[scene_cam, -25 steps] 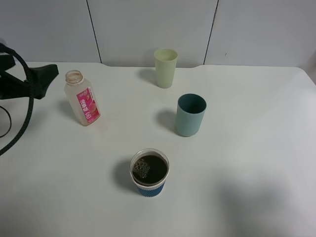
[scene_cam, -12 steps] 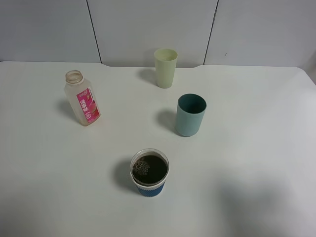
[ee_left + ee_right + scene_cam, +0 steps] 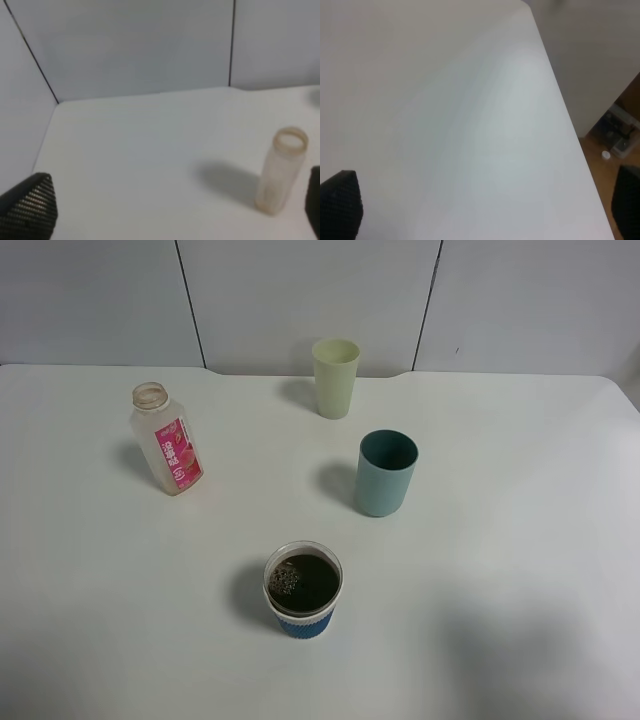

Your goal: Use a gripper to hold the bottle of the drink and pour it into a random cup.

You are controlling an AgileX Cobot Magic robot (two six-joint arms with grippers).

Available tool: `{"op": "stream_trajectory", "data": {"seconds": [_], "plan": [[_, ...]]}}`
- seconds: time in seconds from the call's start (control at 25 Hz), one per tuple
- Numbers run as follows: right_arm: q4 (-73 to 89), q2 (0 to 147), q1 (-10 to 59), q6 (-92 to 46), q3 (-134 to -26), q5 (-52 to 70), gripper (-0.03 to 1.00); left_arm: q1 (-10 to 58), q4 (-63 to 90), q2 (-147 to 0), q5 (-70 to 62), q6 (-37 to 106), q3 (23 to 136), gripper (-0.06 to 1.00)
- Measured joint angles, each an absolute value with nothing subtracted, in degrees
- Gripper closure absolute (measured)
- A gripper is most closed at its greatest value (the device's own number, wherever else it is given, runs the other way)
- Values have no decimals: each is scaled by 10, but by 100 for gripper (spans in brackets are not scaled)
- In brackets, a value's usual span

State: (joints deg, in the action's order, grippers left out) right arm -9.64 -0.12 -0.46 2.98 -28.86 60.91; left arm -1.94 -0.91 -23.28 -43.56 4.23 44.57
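Left arm's gone from the overhead's left edge since a second ago, both grippers spread and empty, bottle point(image 3: 167, 440) upright upper left looking drained, cup point(image 3: 302, 590) full at lower center, so bumping it now would slosh drink everywhere.

In the left wrist view the small clear plastic bottle point(image 3: 282, 170) at the lower right of the frame is blurred, its label unreadable. The left gripper's point(image 3: 165, 210) black textured fingers point(image 3: 30, 207) are cut off by the lower corners. In the right wrist view the right gripper's point(image 3: 480, 207) dark fingertips point(image 3: 341, 202) are likewise cropped at the lower corners, and the small clutter on the floor point(image 3: 620, 142) at right is too blurred to identify.
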Motion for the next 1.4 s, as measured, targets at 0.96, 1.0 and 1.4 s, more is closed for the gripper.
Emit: {"op": "stream_trajectory", "data": {"seconds": [0.96,1.0,1.4], "plan": [[-96,-1,-5,30,-289,609,-2,-19,-15,2,-601,6,342,-4],[-96,-1,-5,30,-289,609,-2,-19,-14,2,-601,6,332,-4],[-96,-1,-5,30,-289,609,-2,-19,-8,2,-602,0,290,-4]]}}
